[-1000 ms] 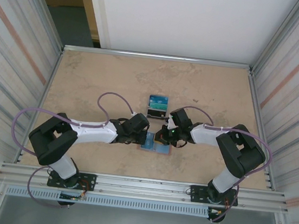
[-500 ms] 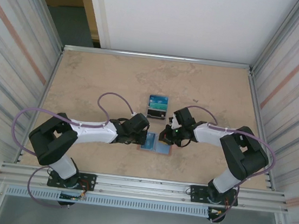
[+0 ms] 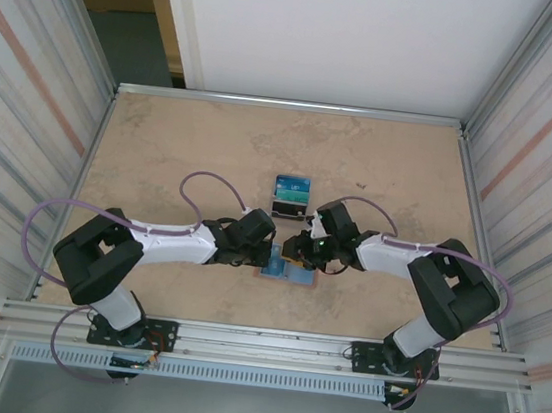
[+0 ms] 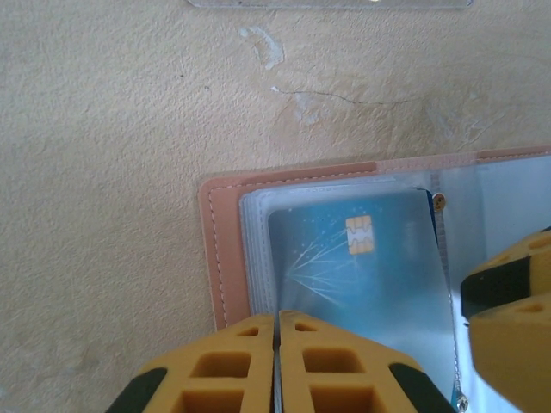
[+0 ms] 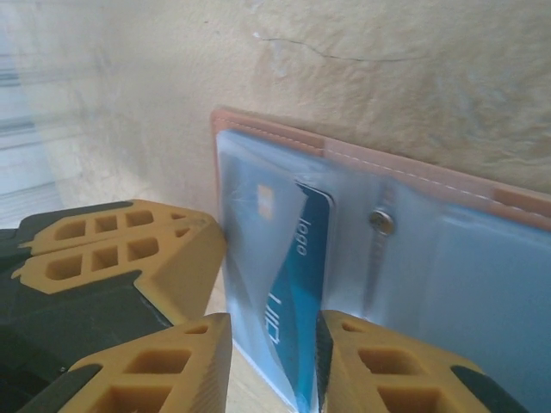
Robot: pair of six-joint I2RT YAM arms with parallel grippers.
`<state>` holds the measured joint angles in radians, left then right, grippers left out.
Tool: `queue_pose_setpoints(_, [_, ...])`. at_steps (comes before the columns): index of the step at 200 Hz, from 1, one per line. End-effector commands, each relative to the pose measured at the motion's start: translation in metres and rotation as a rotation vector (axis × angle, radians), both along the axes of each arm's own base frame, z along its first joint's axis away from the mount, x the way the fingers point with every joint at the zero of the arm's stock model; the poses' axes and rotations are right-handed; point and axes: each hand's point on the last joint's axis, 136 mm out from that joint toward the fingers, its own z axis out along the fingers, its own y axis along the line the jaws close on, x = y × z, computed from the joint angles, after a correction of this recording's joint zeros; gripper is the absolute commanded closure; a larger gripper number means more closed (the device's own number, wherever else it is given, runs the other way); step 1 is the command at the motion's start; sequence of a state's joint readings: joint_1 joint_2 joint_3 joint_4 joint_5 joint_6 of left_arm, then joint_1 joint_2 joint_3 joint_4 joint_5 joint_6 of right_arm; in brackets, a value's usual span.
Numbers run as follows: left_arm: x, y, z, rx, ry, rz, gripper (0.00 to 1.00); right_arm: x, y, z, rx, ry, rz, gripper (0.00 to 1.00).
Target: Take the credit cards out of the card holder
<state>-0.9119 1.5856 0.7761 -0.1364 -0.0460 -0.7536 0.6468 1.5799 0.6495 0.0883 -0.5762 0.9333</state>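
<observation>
To keep the open card holder (image 4: 222, 258) flat on the table (image 4: 103, 129), presses its edge down with the left gripper (image 4: 277, 322), fingers together. Holds the right gripper (image 5: 274, 334) slightly apart around the blue credit card (image 5: 297, 275), probably for pulling it from its clear sleeve.

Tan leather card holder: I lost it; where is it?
Top view: the card holder lies open, near-centre on the table, between left gripper and right gripper.
</observation>
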Motion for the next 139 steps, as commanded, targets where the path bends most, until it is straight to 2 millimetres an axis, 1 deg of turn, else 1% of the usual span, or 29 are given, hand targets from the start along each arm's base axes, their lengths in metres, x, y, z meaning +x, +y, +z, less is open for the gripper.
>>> queue_pose_setpoints(1, [-0.015,0.012,-0.016,0.048,0.059,0.006,0.90,-0.004,0.008,-0.004,0.016,0.015,0.007,0.67])
queue_pose_setpoints(17, [-0.015,0.012,-0.016,0.047,0.060,0.009,0.90,-0.003,0.009,-0.005,0.011,0.016,0.009,0.67])
queue_pose_setpoints(46, [-0.016,0.013,-0.016,0.045,0.060,0.012,0.90,-0.004,0.004,-0.010,-0.020,0.021,0.001,0.65])
queue_pose_setpoints(73, [-0.016,0.013,-0.016,0.047,0.059,0.014,0.90,-0.005,-0.001,-0.008,-0.050,0.007,-0.007,0.64])
queue_pose_setpoints(100, [-0.015,0.013,-0.016,0.047,0.057,0.017,0.90,-0.005,-0.008,-0.006,-0.078,-0.010,-0.016,0.61])
queue_pose_setpoints(139, [-0.015,0.014,-0.017,0.049,0.058,0.020,0.90,-0.005,-0.007,-0.007,-0.077,-0.007,-0.014,0.58])
